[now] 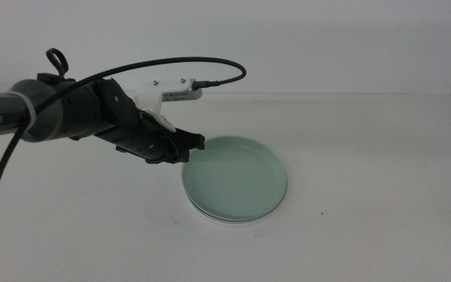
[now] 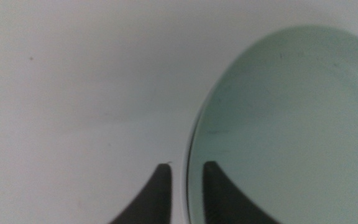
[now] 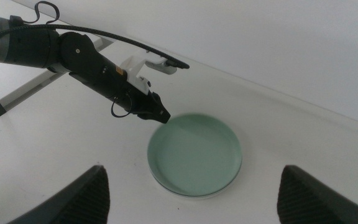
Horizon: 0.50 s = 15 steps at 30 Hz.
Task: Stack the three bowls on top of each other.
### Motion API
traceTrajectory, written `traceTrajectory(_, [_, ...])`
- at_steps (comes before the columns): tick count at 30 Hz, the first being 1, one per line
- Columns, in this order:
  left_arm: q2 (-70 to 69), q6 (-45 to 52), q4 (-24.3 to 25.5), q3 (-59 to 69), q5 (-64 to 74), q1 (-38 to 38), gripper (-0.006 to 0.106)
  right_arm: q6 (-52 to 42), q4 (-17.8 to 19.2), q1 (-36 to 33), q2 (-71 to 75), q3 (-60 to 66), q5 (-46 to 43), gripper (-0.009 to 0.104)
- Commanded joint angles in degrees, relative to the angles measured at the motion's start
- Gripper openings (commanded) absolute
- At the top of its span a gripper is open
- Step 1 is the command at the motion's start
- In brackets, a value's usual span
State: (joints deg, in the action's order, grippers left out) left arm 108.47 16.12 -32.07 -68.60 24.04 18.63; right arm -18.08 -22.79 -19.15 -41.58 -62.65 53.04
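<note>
At the left rim of the mint green bowl (image 1: pixel 236 177), the left end effector (image 1: pixel 194 142) is seen with its jaws narrowly parted astride that rim, one inside the bowl and one outside. The bowl lies topmost on a stack whose lower edges (image 1: pixel 227 218) barely show, on a plain white desk (image 1: pixel 366 211) before a white wall (image 1: pixel 327 39). The right end effector (image 3: pixel 191 193) hangs wide open above the desk, well apart from the stack.

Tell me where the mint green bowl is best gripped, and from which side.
Grip the mint green bowl by its low rim on the side facing the left gripper, one jaw inside, one outside. It is shallow and lies flat on a stack, so the thin edge is the only hold. The right gripper waits open.
</note>
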Motion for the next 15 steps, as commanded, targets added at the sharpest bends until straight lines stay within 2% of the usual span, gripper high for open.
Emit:
traceTrajectory(1, [-0.3, 1.2, -1.1, -0.1, 1.2, 0.3, 0.025, 0.0, -0.3, 0.3, 0.1, 0.2, -0.3, 0.084])
traceTrajectory(5, [-3.1, 6.1, -1.5, -1.6, 8.0, 0.1, 0.052, 0.1, -0.3, 0.3, 0.1, 0.2, -0.3, 0.084])
traceTrajectory(10, [-17.9, 6.4, 4.0, -2.0, 15.4, -1.9, 0.094, 0.1, -0.3, 0.3, 0.1, 0.2, -0.3, 0.084])
traceTrajectory(15, [-37.7, 4.3, 6.5, 2.8, 15.6, -2.1, 0.094, 0.1, -0.3, 0.3, 0.1, 0.2, -0.3, 0.084])
